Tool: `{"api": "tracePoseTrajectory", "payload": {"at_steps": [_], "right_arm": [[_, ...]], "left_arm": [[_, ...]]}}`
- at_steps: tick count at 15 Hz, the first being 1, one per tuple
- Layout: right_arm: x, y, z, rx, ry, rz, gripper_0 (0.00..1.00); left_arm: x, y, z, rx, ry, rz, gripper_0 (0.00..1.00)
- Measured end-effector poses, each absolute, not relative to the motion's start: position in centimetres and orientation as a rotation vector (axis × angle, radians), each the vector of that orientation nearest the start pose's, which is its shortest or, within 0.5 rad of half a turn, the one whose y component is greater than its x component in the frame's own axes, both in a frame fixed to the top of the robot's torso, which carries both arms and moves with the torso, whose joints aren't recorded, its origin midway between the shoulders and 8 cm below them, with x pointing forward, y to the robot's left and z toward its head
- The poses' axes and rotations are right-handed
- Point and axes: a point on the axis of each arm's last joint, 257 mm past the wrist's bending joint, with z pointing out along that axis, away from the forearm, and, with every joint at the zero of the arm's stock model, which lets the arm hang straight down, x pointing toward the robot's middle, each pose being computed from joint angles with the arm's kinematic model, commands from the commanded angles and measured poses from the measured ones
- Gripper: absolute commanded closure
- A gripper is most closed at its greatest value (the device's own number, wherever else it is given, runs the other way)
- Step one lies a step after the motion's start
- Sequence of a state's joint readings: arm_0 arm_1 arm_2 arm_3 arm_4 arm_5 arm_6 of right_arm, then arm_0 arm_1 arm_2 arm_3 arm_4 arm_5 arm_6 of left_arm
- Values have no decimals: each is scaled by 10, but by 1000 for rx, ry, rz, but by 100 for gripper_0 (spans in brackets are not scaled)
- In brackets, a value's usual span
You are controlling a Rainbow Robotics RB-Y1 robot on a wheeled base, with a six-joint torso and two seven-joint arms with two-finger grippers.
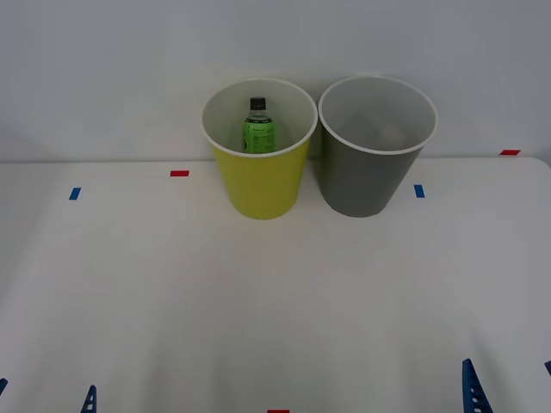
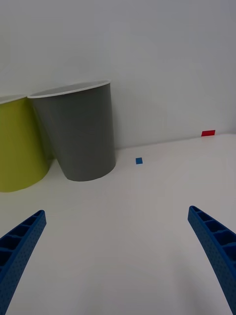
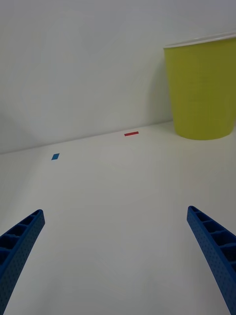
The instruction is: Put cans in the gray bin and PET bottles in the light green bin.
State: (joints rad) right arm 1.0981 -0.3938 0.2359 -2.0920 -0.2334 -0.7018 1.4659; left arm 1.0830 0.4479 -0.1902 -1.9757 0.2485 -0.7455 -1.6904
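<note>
Front view: PET bottle (image 1: 258, 127), green label unreadable, upright inside light green bin (image 1: 258, 185); gray bin (image 1: 370, 176) at 3 o'clock; left gripper (image 3: 118, 256) and right gripper (image 2: 118, 256) spread.

Bright even light, soft faint shadows — perhaps slightly hazy

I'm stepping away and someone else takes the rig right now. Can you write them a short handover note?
Left gripper: jaws open, holding nothing, raised over the table's near edge on the robot's left.
Right gripper: jaws open, holding nothing, near edge on the right.
Small PET bottle with bright green label and black cap: standing upright inside the round yellow-green bin.
Round dark gray bin: just right of the green one at the back of the white table; nothing seen in the visible part of its inside.
Done: bottle binned.
Left: no cans visible on the table.
</note>
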Motion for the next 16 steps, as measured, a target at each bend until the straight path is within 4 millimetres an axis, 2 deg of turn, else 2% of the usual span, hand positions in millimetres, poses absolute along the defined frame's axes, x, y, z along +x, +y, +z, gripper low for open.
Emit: {"api": "tracePoseTrajectory", "payload": {"at_steps": [16], "right_arm": [[212, -271, -216, 95, 1496, 127, 0]], "left_arm": [[202, 302, -242, 131, 1538, 112, 0]]}}
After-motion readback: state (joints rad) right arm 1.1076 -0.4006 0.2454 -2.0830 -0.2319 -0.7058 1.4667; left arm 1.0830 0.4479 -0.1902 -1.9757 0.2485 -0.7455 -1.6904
